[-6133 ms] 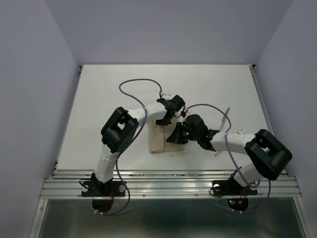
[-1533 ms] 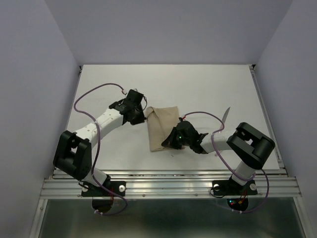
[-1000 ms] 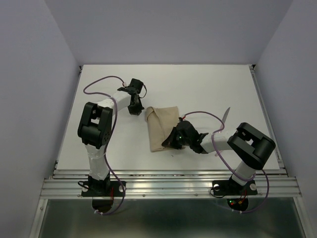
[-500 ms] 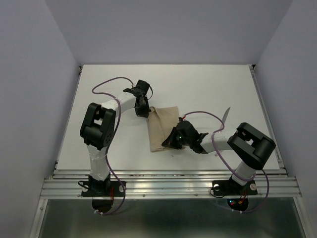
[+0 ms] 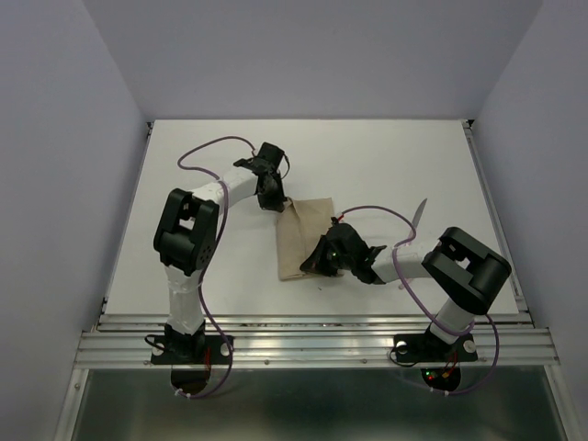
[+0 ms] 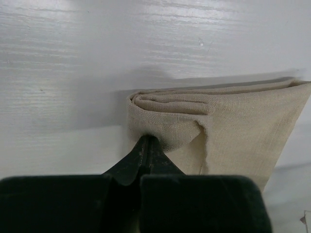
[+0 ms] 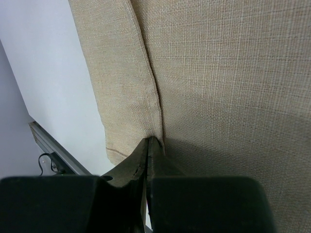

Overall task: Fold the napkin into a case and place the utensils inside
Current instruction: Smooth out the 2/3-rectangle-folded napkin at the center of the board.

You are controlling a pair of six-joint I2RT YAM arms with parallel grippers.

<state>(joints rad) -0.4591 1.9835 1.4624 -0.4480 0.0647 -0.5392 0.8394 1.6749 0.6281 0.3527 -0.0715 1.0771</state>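
Touching the napkin [image 5: 299, 243], left gripper [image 6: 147, 141] and right gripper [image 7: 148, 141] are closed.

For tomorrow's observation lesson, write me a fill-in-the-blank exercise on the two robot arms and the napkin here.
1. The left gripper touches the napkin at a folded ___.
2. The right gripper touches the napkin with its fingers ___.
3. A piece of cutlery lies on the table, to the ___ of the napkin.
Missing words: corner; shut; right.
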